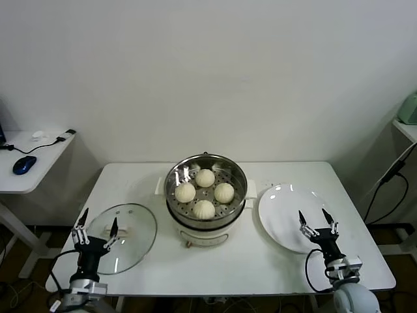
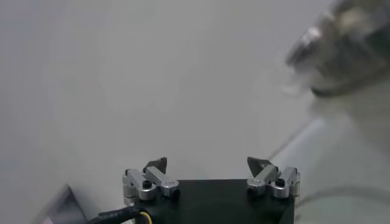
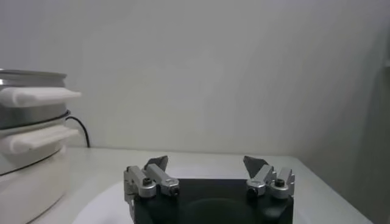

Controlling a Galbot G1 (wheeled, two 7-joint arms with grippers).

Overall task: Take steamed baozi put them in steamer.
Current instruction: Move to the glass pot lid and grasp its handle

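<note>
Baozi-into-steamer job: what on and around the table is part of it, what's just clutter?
Job:
- four baozi, all lying in the steamer
- left gripper and right gripper, both open, empty

Lying about:
- glass lid
- white plate, bare
- mouse on the side desk

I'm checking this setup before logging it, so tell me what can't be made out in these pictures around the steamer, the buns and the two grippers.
- Steamer base: in the head view its own pot hides the back and underside.
- Steamer in the left wrist view: only a blurred corner, cut off by the edge.
- Baozi: in the right wrist view the pot wall hides them; undersides unseen anywhere.
- Glass lid: left gripper covers part of its rim.
- Plate: right gripper hides its near edge.
</note>
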